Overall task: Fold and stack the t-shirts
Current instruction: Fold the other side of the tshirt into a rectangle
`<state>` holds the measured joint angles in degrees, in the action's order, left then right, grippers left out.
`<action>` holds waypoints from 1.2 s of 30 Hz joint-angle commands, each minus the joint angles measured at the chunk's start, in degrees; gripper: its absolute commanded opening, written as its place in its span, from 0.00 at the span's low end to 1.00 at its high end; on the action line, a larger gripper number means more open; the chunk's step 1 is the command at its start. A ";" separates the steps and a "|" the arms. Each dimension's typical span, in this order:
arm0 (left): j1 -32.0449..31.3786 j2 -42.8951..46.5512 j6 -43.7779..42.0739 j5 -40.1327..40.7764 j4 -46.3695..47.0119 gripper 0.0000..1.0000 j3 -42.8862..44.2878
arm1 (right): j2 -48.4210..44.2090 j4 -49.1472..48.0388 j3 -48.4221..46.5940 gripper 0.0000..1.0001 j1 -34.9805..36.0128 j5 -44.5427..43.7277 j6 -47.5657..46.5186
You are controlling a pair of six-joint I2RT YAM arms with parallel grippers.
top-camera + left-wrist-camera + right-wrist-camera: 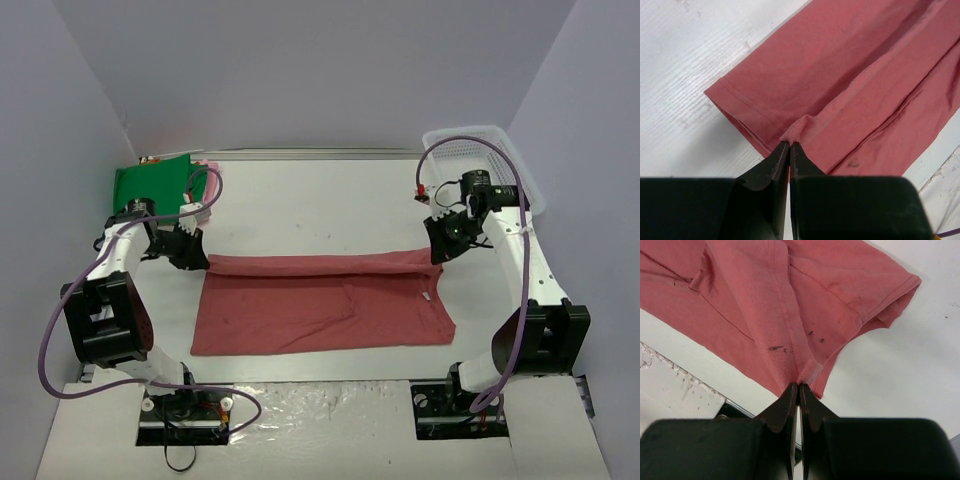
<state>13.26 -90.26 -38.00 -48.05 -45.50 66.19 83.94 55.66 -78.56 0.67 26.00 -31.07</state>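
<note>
The large dusty-red t-shirt (320,305) lies across the middle of the table, its far edge raised into a fold. My left gripper (200,258) is shut on the shirt's far left corner; the left wrist view shows its black fingertips (790,144) pinching a tuck of the red cloth (840,75). My right gripper (440,250) is shut on the far right corner, where the right wrist view shows its tips (799,386) clamping bunched red cloth (790,305). A folded green t-shirt (150,182) lies at the far left, with a sliver of pale pink t-shirt (208,168) under it.
A white mesh basket (490,160) stands at the far right, behind the right arm. Purple cables loop over both arms. Grey walls close in the table on the left, right and far sides.
</note>
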 commanded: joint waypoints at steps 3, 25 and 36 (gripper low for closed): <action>0.54 3.16 -2.52 -0.64 -1.17 0.02 -1.15 | -1.41 3.93 2.00 0.00 -0.40 -0.07 -1.98; 0.54 4.56 -10.61 -0.81 -6.62 0.42 -4.85 | 1.57 2.18 8.26 0.51 -0.40 -1.39 -3.83; 0.54 5.44 -6.13 -5.65 -9.96 0.43 0.95 | 18.86 2.61 -0.97 0.38 0.47 14.94 -9.00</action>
<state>13.26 -87.70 -44.60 -49.93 -52.10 64.01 98.04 56.12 -76.47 0.75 34.22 -37.34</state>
